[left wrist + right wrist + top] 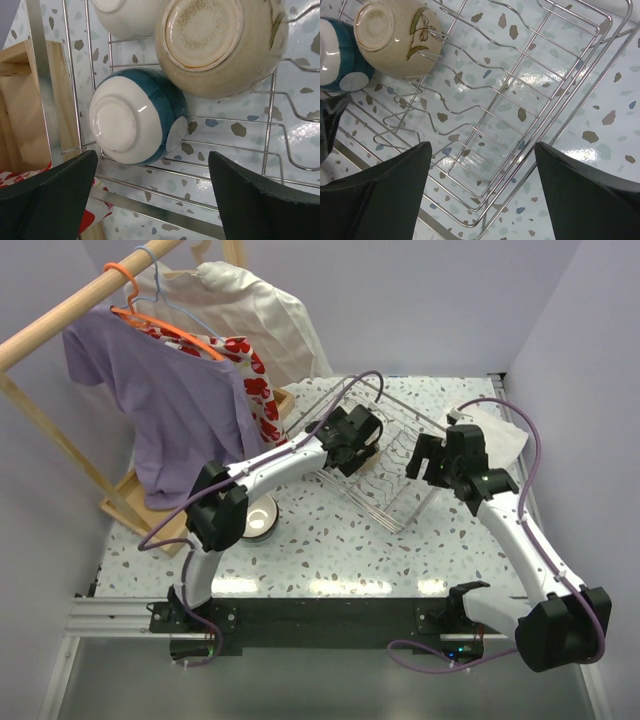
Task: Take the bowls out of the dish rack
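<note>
The silver wire dish rack (392, 502) stands mid-table. In the left wrist view a teal-banded bowl (134, 117), a beige bowl (220, 45) and a white bowl (127, 15) lie upside down in the rack (235, 150). My left gripper (152, 200) is open and empty, just above the teal-banded bowl, not touching it. My right gripper (480, 195) is open and empty over the rack's bare wires (520, 95). The beige bowl (395, 37) and the teal-banded bowl (337, 62) show at its upper left. Another bowl (260, 517) stands on the table by the left arm.
A wooden clothes rail (60, 315) with hung garments (170, 400) and its wooden base (125, 505) stands at the left, close to the rack. A white cloth (500, 435) lies at the far right.
</note>
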Action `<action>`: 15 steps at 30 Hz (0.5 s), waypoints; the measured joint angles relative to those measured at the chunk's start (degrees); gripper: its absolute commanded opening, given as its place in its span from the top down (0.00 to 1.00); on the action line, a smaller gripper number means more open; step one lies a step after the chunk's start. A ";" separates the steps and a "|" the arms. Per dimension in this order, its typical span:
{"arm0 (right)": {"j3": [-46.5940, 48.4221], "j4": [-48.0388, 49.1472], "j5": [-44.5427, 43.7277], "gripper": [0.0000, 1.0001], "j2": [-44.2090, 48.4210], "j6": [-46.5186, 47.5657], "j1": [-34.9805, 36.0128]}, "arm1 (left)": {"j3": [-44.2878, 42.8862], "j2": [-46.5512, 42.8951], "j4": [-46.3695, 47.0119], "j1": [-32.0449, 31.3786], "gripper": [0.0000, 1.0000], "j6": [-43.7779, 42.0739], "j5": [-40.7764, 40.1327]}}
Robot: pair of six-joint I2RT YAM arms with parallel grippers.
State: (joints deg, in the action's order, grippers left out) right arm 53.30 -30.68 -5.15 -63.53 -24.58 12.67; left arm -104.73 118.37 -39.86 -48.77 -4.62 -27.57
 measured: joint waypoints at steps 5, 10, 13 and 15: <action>-0.46 0.42 0.11 0.12 0.61 0.02 0.00 | 0.04 2.12 -0.55 0.00 0.03 -2.56 -1.79; -1.51 0.85 0.13 0.12 0.61 0.15 0.00 | 0.48 2.95 1.53 0.00 0.03 -4.90 -4.24; -2.16 1.16 0.13 0.12 0.66 0.17 0.00 | 1.33 3.15 3.91 0.00 0.02 -6.01 -5.07; -2.29 1.16 0.15 0.12 0.66 0.17 0.00 | 1.62 3.41 5.22 0.00 0.02 -6.80 -5.51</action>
State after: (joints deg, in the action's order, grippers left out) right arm 51.00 -29.52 -4.99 -62.87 -24.40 12.67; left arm -103.11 121.78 -34.63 -48.77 -11.42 -33.08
